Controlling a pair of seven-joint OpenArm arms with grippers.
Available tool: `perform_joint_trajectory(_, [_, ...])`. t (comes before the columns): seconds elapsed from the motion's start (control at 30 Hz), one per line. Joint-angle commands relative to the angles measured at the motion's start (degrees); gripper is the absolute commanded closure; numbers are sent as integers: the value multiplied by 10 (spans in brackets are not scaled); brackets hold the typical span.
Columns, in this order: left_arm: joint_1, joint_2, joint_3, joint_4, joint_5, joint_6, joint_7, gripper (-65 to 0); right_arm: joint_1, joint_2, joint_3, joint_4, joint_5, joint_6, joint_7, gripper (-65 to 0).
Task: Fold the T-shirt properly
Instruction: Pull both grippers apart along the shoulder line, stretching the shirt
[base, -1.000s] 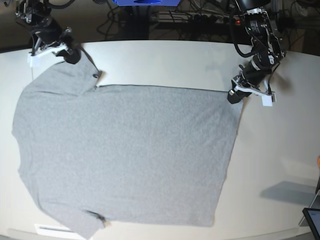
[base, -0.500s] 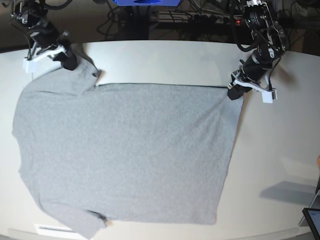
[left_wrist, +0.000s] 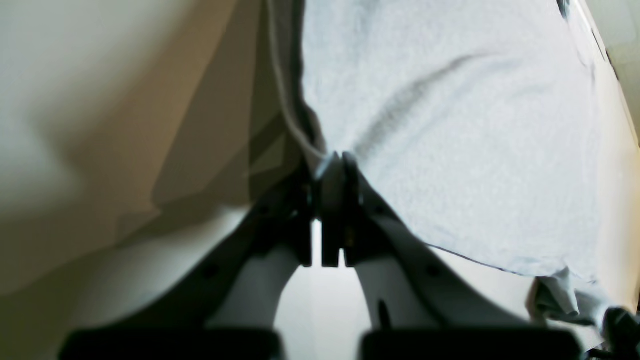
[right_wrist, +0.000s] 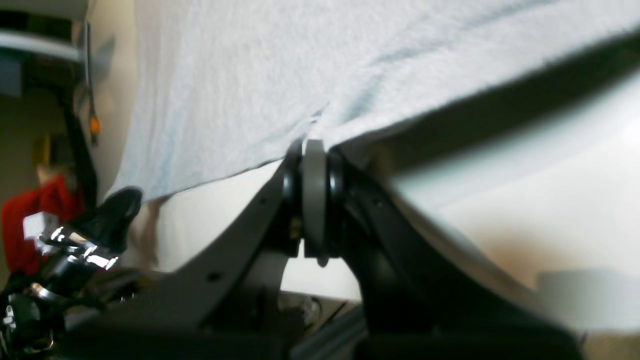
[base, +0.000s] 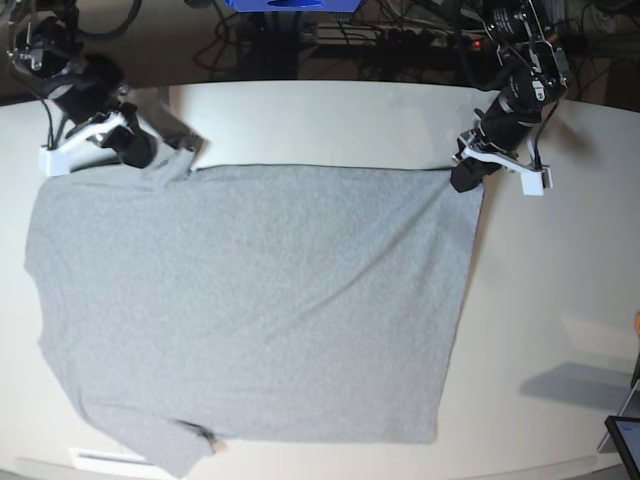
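Inspecting from the largest item down, we find the pale surface (base: 560, 270) carrying the T-shirt (base: 250, 300), which lies spread plain side up across the middle and left of it, heather-grey, no print showing. Its body is mostly flat, with faint diagonal creases running toward the far corners; one sleeve lies at the near edge, the other is gathered at the far left.

The left pincer (base: 466, 180) is clamped on the far hem corner — its wrist view shows the jaws pressed together with cloth pinched between. The right pincer (base: 135, 150) is likewise closed tight on cloth at the far sleeve and shoulder.

Risks, in our judgement: both grips take only a thin edge of fabric, so a sharp pull could slip a corner free. If the two arms travel unevenly, the far edge would skew and the fold land crooked. The bunched sleeve could get trapped inside the fold.
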Motion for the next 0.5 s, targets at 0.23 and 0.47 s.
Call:
perform_joint_trajectory(0.23, [-8,-13,-5,11,-95,46,-13,0,40,9,4,11,12,6,-7,-3])
perform_joint_trajectory(0.47, [-33,-14,-5,9,-101,77,-13,0,106,5,55,11,12,6,-88,-3])
